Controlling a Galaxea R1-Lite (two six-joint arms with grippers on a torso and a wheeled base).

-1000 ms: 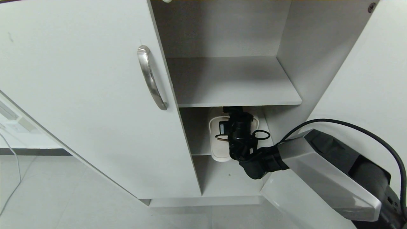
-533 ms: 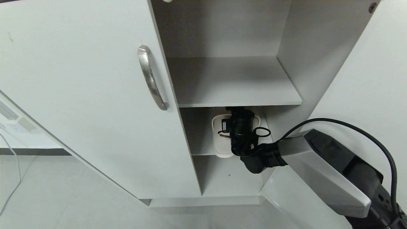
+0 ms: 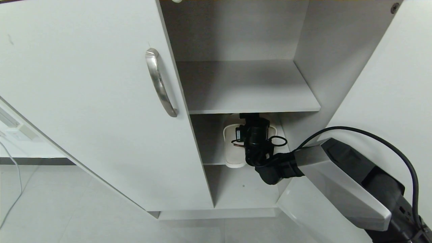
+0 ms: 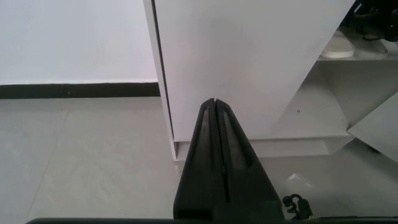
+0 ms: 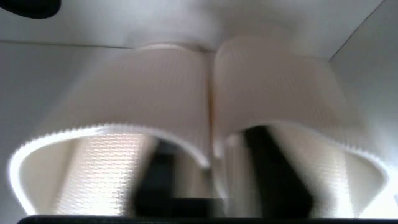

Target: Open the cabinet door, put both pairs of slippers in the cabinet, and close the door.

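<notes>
A pair of white slippers (image 3: 232, 153) (image 5: 155, 93) lies side by side on the cabinet's lower shelf (image 3: 211, 148), toes pointing inward. My right gripper (image 5: 214, 171) is opening to release the pair. One dark finger (image 5: 155, 177) sits inside each slipper, easing off their adjoining sides. In the head view the right wrist (image 3: 255, 141) reaches in under the upper shelf (image 3: 246, 87), which hides the fingertips. My left gripper (image 4: 214, 107) is shut and holds nothing. It hangs low over the floor in front of the closed left door (image 4: 249, 56).
The left door (image 3: 84, 101) with its metal handle (image 3: 161, 82) is closed. The right door (image 3: 388, 94) stands swung open beside my right arm. The bottom compartment (image 3: 236, 189) lies below the slippers. Pale floor tiles (image 3: 101, 219) lie in front.
My right arm has shifted only slightly while opening its gripper to release the slippers on the lower shelf. Over the last half second it barely moved.
</notes>
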